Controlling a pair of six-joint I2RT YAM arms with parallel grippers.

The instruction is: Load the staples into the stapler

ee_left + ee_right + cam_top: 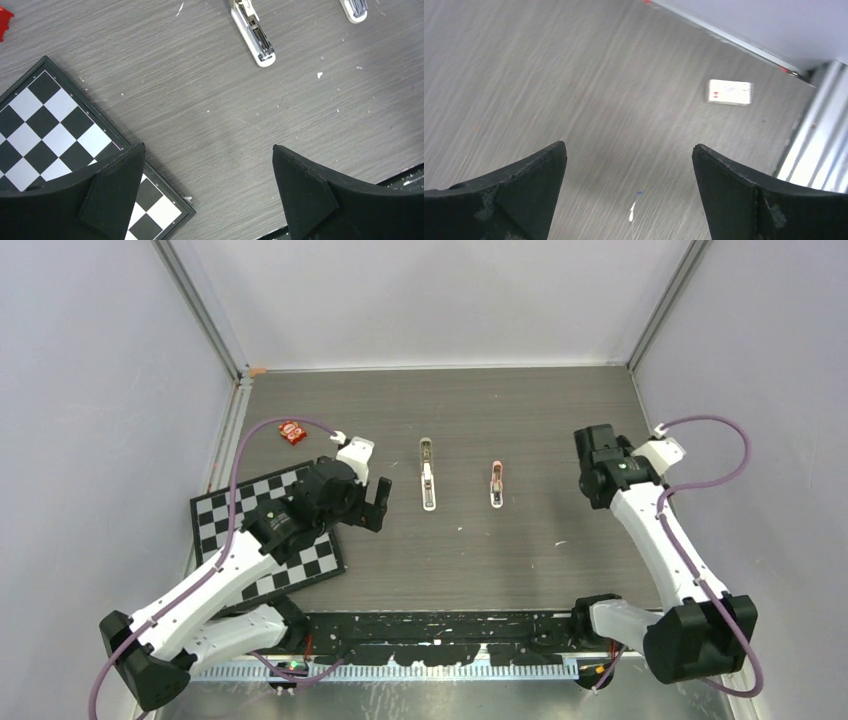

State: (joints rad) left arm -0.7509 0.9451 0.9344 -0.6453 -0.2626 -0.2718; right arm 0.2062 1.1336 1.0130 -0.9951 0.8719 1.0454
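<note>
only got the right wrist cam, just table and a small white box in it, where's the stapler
Observer: The stapler lies mid-table, to the left of the right end effector.
Operator: anything between us
Observer: A pink stapler lies beside it, on the side nearer your arm.
Operator: left arm holding something
Observer: No, the left end effector is open and empty, hovering next to a chessboard.

The stapler (427, 480) is laid flat on the grey tabletop (500, 560) between a small pink thing (496, 485) and the left hand (372, 502), which is held wide open.
</note>
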